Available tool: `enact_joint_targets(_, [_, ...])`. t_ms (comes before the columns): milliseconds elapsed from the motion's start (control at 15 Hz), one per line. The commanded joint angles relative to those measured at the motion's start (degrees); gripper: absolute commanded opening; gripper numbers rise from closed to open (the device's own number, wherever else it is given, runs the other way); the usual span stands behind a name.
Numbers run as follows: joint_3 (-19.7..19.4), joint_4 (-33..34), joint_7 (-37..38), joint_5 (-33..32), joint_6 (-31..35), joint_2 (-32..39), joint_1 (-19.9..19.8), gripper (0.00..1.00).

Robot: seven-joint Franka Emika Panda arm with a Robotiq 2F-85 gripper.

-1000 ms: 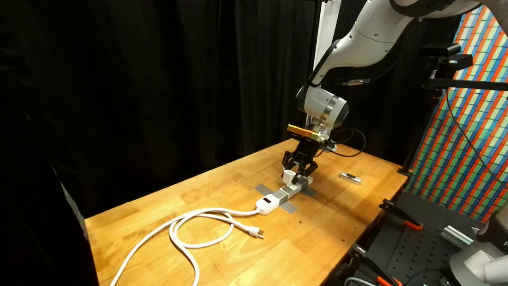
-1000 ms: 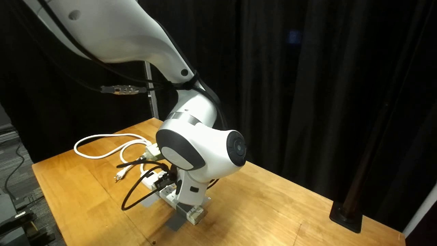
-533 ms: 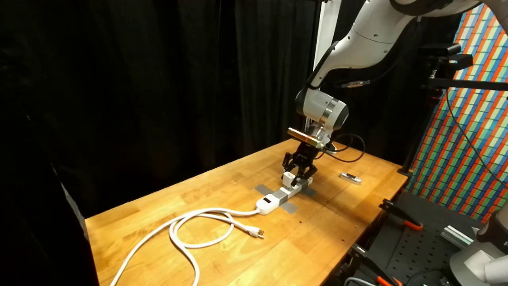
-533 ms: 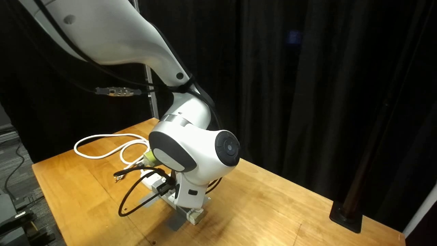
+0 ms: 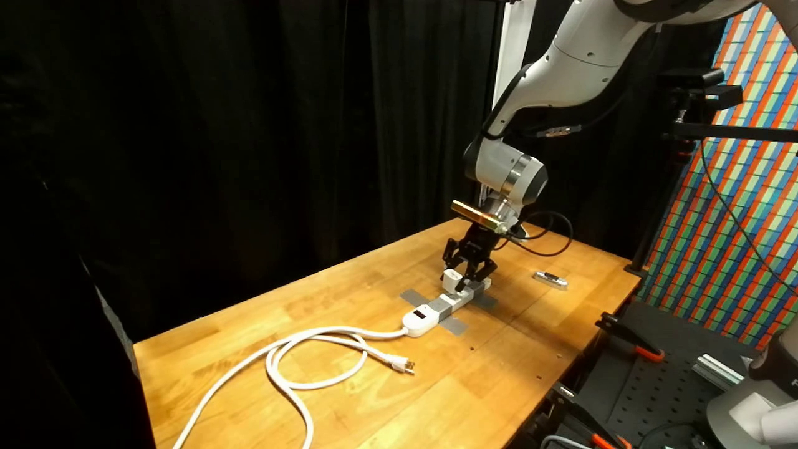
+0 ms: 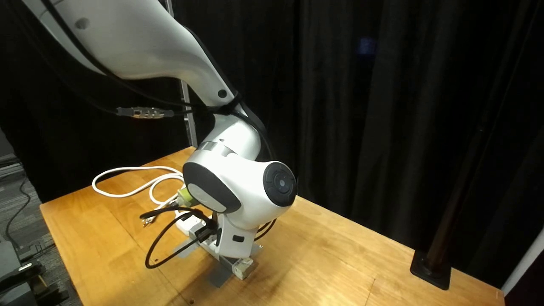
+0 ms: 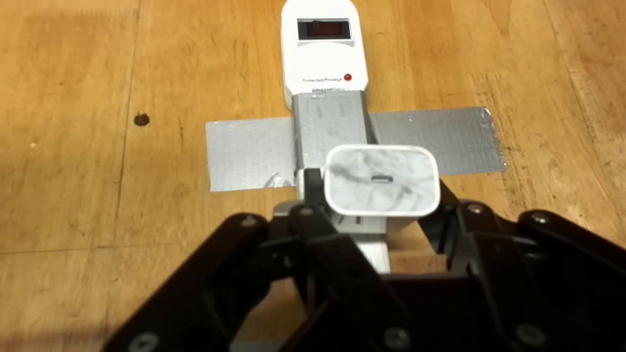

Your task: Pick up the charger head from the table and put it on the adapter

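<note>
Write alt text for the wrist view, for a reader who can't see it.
A black Robotiq gripper holds a white, marble-faced USB-C charger head over a white Amazon Basics power strip; whether it is plugged in is hidden. Silver duct tape crosses the strip onto a wooden table.

The charger head (image 7: 381, 181) fills the space between the jaws, over the adapter (image 7: 325, 61). Either side of it there is room to pass above the worktop (image 5: 486, 386); past one end, a looped white cable (image 5: 330, 328) lies in the way. A black curtain (image 5: 249, 156) walls one long edge, a dark post (image 6: 443, 238) one corner.
</note>
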Motion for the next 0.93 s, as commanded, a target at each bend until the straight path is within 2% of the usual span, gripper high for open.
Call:
enact_joint_targets(0, [-1.1, -1.5, 2.6, -1.3, -1.9, -1.1, 1.1, 0.23])
enact_joint_targets(200, [-1.2, -1.4, 3.8, -1.4, -2.7, -0.8, 1.1, 0.23])
enact_joint_targets(867, [-1.2, 0.7, 5.1, -0.2, 2.3, 2.7, 2.1, 0.23])
